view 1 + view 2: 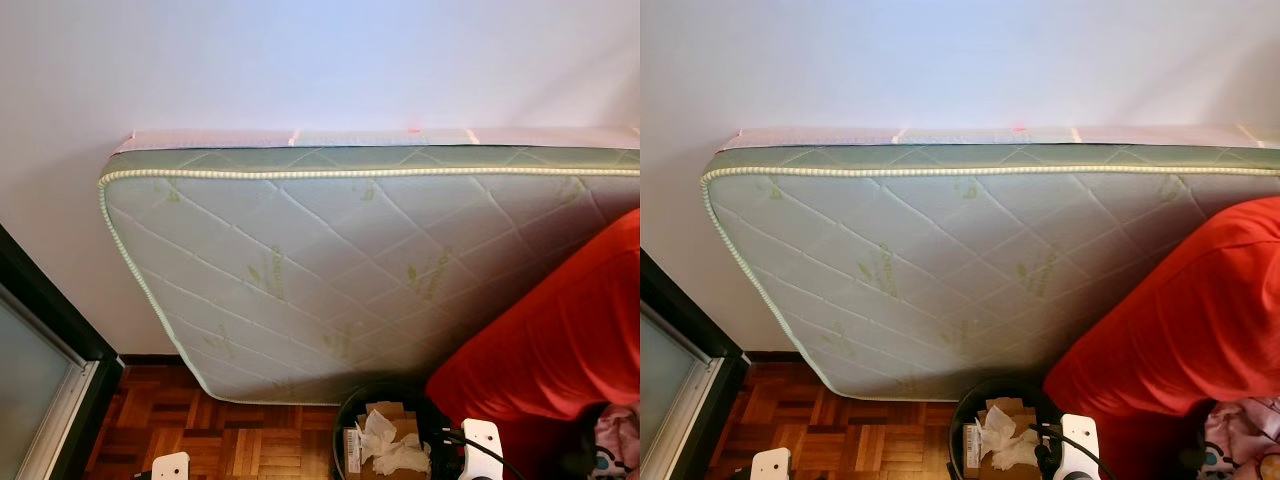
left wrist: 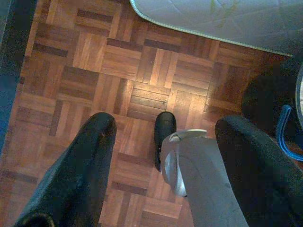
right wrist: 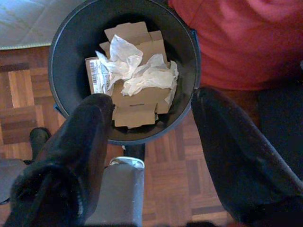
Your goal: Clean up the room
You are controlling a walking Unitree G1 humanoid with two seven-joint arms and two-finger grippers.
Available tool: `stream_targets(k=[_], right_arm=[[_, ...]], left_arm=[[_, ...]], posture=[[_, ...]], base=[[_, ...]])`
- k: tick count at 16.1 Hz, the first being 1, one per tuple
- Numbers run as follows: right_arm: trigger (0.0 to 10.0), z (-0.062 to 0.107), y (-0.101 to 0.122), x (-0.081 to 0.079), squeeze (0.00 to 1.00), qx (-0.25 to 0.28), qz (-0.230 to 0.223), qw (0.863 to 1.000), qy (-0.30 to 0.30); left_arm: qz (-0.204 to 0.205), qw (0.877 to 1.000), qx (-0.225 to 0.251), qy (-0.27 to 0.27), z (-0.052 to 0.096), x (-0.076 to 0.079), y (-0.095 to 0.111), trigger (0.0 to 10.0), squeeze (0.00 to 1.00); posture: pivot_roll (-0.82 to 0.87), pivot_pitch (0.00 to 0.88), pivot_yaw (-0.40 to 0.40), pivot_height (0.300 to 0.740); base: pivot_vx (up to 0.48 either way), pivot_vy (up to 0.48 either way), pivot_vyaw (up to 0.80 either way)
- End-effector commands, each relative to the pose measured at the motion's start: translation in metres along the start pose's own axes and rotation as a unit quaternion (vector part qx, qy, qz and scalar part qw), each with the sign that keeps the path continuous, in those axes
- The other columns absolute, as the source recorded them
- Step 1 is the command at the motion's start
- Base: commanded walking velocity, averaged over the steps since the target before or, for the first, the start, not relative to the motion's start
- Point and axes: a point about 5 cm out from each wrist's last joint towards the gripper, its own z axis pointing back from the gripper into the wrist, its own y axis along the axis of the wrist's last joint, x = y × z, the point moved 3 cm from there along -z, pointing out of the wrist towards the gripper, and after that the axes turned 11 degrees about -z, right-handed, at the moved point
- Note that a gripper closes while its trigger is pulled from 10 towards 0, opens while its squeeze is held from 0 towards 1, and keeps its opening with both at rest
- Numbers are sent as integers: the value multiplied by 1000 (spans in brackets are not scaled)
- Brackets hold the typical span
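Observation:
A black bucket (image 3: 64, 33) stands on the parquet floor, holding flattened cardboard (image 3: 135, 111) and crumpled white paper (image 3: 137, 71). In the left eye view the bucket (image 1: 345, 412) sits at the bottom centre, in front of the mattress. My right gripper (image 3: 152, 101) hangs open just above the bucket's near rim, with nothing between its fingers. My left gripper (image 2: 165, 125) is open over bare parquet (image 2: 94, 61) and holds nothing. My own leg and black foot (image 2: 164, 130) show beneath it.
A quilted green-and-white mattress (image 1: 330, 270) leans on its side against the white wall. A large red fabric mass (image 1: 560, 340) lies at the right, touching the bucket. A dark door frame (image 1: 50, 320) borders the left. Pink patterned items (image 1: 1240, 440) lie at the bottom right.

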Motion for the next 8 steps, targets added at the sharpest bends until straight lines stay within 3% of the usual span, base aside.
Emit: stream_targets(k=[1, 8], right_arm=[[10000, 1, -1, 2, 0, -1, 5, 1000, -1], [10000, 1, -1, 2, 0, -1, 5, 1000, -1]], left_arm=[[0, 1000, -11, -4, 1, 3, -6, 10000, 0], [1, 1000, -17, -5, 2, 3, -9, 10000, 0]], posture=[[54, 87, -30, 740], [55, 92, -31, 740]], base=[[0, 0, 0], [0, 0, 0]])
